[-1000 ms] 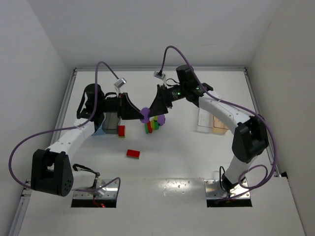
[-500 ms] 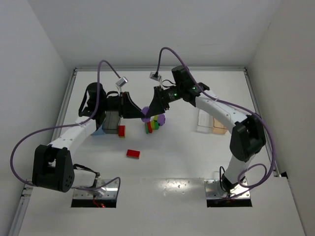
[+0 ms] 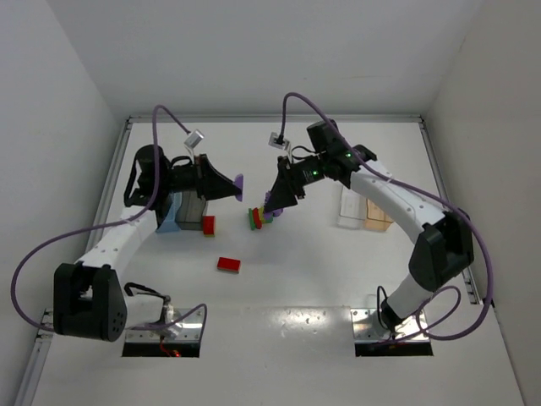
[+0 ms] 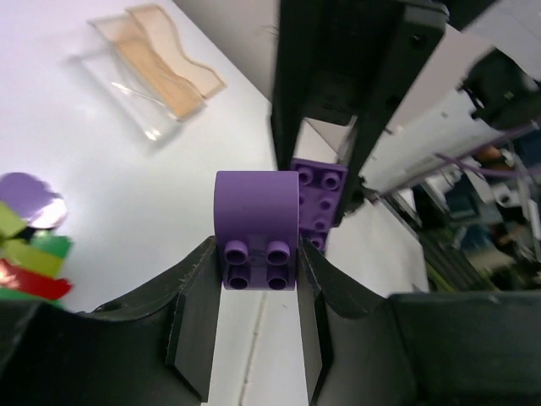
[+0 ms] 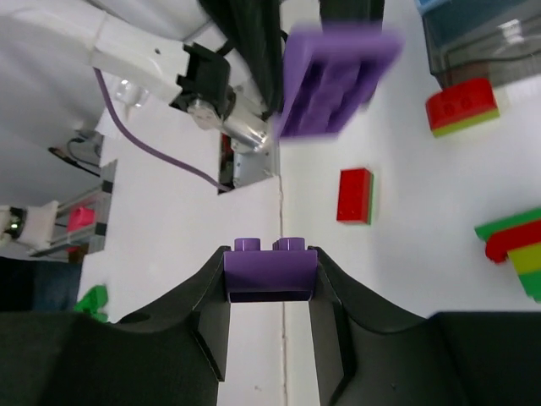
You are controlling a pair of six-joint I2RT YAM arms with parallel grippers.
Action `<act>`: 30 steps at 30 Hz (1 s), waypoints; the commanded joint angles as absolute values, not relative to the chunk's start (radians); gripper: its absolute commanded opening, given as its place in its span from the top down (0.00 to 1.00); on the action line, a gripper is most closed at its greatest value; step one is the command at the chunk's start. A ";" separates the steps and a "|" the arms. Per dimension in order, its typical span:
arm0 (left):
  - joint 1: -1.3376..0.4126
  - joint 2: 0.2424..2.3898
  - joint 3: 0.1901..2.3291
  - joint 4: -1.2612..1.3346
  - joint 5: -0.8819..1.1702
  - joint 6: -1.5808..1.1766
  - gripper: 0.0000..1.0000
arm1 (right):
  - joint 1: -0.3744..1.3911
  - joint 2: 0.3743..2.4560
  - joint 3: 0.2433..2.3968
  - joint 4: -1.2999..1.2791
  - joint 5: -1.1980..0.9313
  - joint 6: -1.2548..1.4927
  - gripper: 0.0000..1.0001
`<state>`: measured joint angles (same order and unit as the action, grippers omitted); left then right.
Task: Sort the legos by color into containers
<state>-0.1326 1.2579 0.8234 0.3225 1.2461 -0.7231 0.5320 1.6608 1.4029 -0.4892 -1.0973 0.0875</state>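
Observation:
My left gripper (image 3: 236, 185) is shut on a rounded purple lego (image 4: 256, 224), held in the air left of the pile. My right gripper (image 3: 271, 205) is shut on a small purple brick (image 5: 270, 269), high above the pile of red, green and yellow-green legos (image 3: 258, 218). The two purple pieces are apart, with a small gap between them. A red brick (image 3: 228, 264) lies alone toward the front. A red brick on yellow-green (image 3: 208, 225) sits beside the dark grey bin (image 3: 193, 209) and the light blue bin (image 3: 167, 216). The clear bin (image 3: 350, 206) and the tan-orange bin (image 3: 375, 216) stand at the right.
The left arm's purple cable (image 3: 51, 245) loops out over the left side of the table. Metal base plates (image 3: 165, 326) sit at the near edge. White walls close in the table at the back and both sides.
The grippers met over the pile with the purple pieces joined. The right gripper closed on the purple brick, then the arms drew apart, each carrying one purple piece.

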 commanded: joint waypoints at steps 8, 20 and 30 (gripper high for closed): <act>-0.005 1.099 0.911 -0.277 0.639 -0.274 1.00 | 0.479 1.520 1.342 -0.549 -0.807 -0.043 1.00; -0.005 1.209 0.946 -0.500 0.126 -0.109 1.00 | 0.497 1.707 1.592 -0.456 -0.584 0.087 1.00; -0.005 1.307 0.956 -0.500 0.081 -0.109 1.00 | 0.548 1.908 1.807 -0.437 -0.584 0.132 1.00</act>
<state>-0.0113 1.3041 0.9127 -0.4961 0.1123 -0.1230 0.5255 1.8828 1.7397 -0.4850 -0.5900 0.0944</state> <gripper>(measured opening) 0.420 0.373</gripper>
